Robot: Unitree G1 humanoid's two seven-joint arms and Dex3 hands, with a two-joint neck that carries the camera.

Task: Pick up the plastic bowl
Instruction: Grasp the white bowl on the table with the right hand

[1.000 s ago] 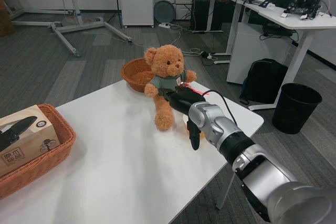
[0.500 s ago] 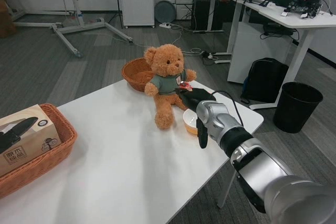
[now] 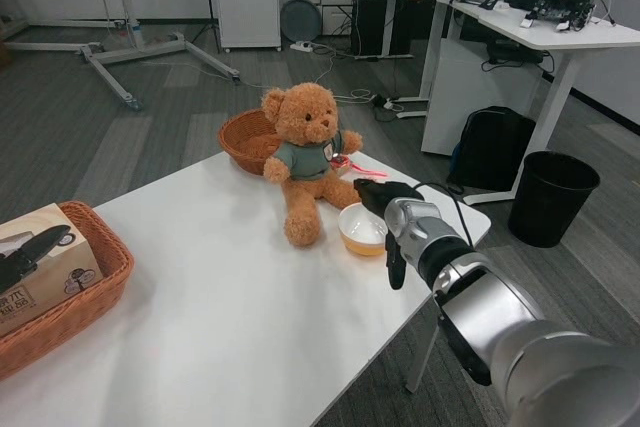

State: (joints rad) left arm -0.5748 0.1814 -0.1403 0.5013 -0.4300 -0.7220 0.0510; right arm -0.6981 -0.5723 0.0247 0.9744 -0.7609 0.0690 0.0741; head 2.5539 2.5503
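From the head view, the plastic bowl (image 3: 363, 229) sits on the white tabletop (image 3: 230, 287) near its right edge, just beside the teddy bear's (image 3: 305, 152) leg. The right robot hand (image 3: 385, 209) hovers at the bowl's right rim; whether it touches the rim I cannot tell, nor whether its fingers are spread or closed. No grasp shows, and the bowl rests flat, so the pickup appears not yet done: gripping and lifting remain. The left robot hand is partly in sight at the far left edge. A wicker basket (image 3: 85, 292) holding a box (image 3: 40, 267) stands far left.
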